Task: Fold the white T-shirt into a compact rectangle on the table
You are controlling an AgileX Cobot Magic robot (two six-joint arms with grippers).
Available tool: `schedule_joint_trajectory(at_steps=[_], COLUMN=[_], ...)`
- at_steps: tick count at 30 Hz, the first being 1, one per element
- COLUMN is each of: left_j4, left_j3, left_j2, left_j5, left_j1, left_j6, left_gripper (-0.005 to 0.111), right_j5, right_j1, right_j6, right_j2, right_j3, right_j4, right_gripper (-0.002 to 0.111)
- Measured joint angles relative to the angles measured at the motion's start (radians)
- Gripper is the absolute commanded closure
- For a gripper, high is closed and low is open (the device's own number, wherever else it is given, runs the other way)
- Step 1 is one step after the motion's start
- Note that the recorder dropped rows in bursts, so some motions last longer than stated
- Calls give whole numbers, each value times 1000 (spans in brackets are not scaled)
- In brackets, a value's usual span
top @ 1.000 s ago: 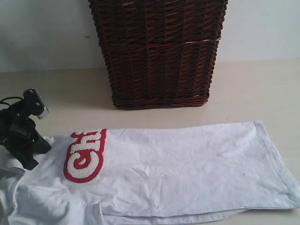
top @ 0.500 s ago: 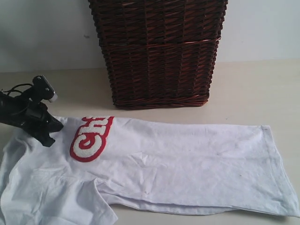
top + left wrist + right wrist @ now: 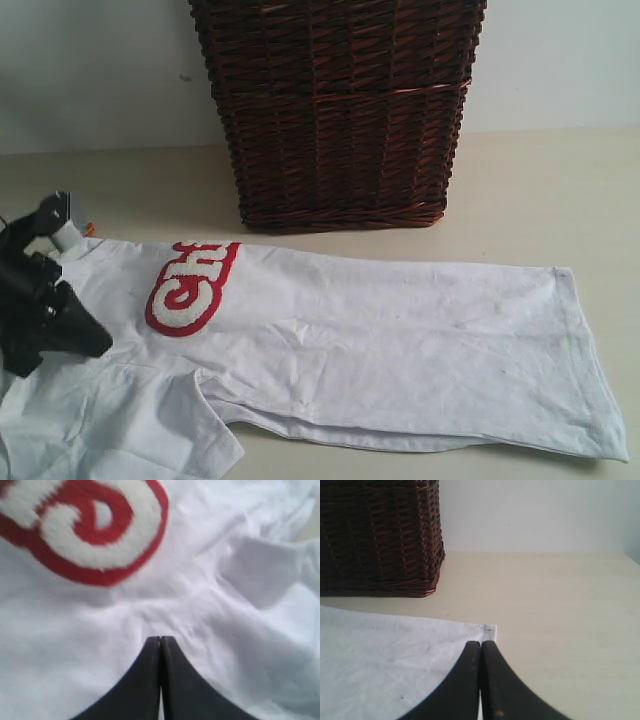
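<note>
Right, the table (image 3: 540, 190) takes up most of the scene, pale cream and smooth, running back to a plain light wall. Next biggest is the dark brown wicker basket (image 3: 340, 110), standing upright at the far side of the table, roughly in the middle. Down in front of it, apart from its base, lies the white T-shirt (image 3: 400, 340), spread lengthwise across the table with its hem end out to the right and its chest end to the left. A sleeve flops toward the near edge, and a second layer of cloth peeks out under the near side. Across the chest sits the red band of puffy white letters (image 3: 190, 288), turned sideways in the exterior view. Now the left gripper (image 3: 160, 640): its jaws are pressed together over the shirt just beside that lettering. The cloth lies loose beneath the tips, so it does not look pinched there. Over on the other side, the right gripper (image 3: 480, 642) has its jaws closed tight too, the tips held high in the air, clear of the shirt. No cloth is caught between them.
</note>
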Motion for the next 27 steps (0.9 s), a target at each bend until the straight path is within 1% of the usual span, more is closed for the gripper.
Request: schedule_joint_trajectory(at_steps=[3,6,10,18,20,23,27], left_j4=[43,33,34,46,37,11,-1], left_j3=[81,114,129,137,137,137,137], left_j2=[6,-12,-35,-111,-114,-94,-51], left_j5=[-143,-212,-231,-182,-204,-309,-505], left_j1=[1,1,1,1,1,1,1], left_j6=[14,-30,-55,-78,-70,-44,-31], left_gripper=[107,107,107,107,107,107,107], right_j5=[0,0,0,0,0,0,0], right_j1=[0,0,0,0,0,0,0], right_j6=[0,0,0,0,0,0,0], right_j2=[0,0,0,0,0,0,0], right_j3=[0,0,0,0,0,0,0], right_j4=[0,0,0,0,0,0,0], right_gripper=[108,108,108,108,108,108,108])
